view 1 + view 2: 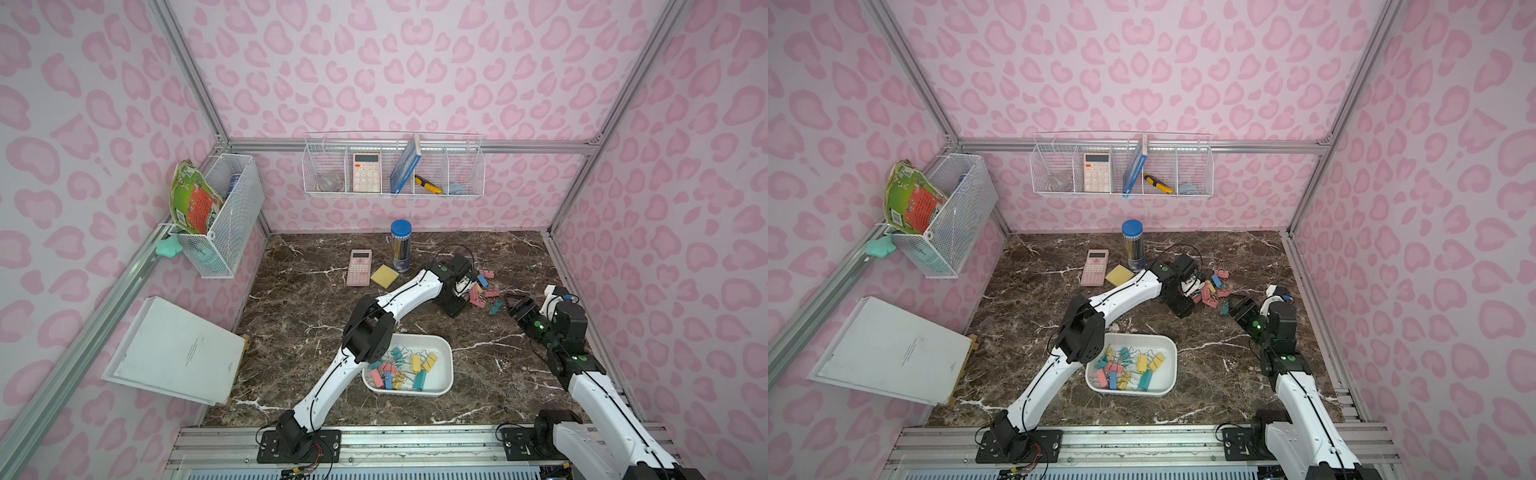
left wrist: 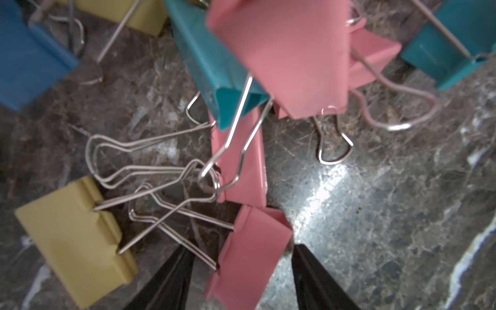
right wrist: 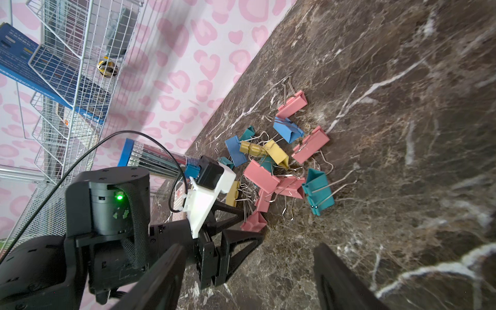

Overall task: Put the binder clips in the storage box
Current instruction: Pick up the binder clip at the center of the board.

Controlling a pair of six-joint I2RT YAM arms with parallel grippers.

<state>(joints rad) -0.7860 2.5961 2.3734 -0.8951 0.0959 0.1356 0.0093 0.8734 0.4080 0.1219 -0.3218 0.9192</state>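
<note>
Dark marble tabletop [image 1: 316, 303]. The storage box [image 1: 448, 361] sits near the front edge. My left elbow covers its far-left corner in both top views, and a heap of binder clips [image 1: 405, 368] lies inside.

The loose clips [image 3: 279, 161] are piled farther back, well apart from the box. My left pincer [image 2: 240, 248] is down at the edge of that pile, jaws partly open, with a pink clip [image 2: 249, 257] between the fingers. Whether either pad touches it, I cannot tell.

The top views hide those fingertips under the wrist; the left wrist view shows them, blurred.

My right pincer [image 3: 251, 248] hovers beside the pile, jaws wide, holding nothing.
</note>
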